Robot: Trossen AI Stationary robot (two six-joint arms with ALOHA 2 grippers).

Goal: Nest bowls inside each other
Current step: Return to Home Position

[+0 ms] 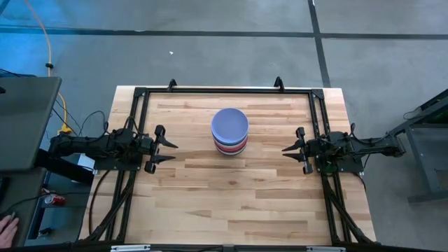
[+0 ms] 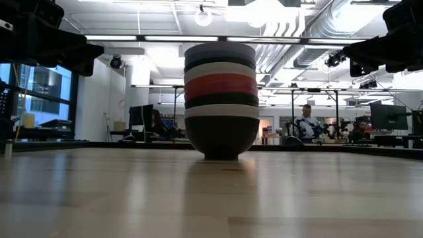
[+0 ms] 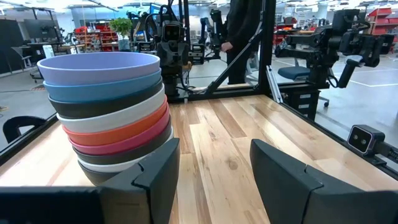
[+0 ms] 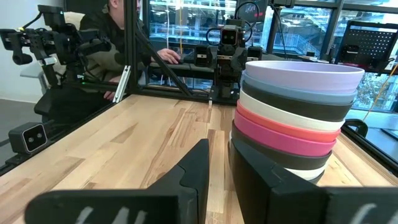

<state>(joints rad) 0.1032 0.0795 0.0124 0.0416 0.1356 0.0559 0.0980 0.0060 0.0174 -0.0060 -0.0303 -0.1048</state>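
Observation:
Several bowls are nested in one stack (image 1: 229,131) at the middle of the table, toward its far edge. A lavender bowl (image 1: 229,123) is on top, and the bottom bowl's base (image 2: 221,155) rests on the wood. In the left wrist view the stack (image 3: 112,106) shows blue, black, white, orange, magenta, black and white rims under the lavender one. My left gripper (image 1: 173,151) hovers open left of the stack, pointing level at it. My right gripper (image 1: 285,149) hovers to its right with only a narrow gap between its fingers (image 4: 219,155) and nothing in it.
A black frame (image 1: 224,89) runs along the table's far, left and right edges. Bare wood (image 1: 224,203) spreads over the near half. Beyond the table are people (image 4: 124,25), other robot rigs and desks. A hand (image 1: 7,225) shows at the high view's lower left corner.

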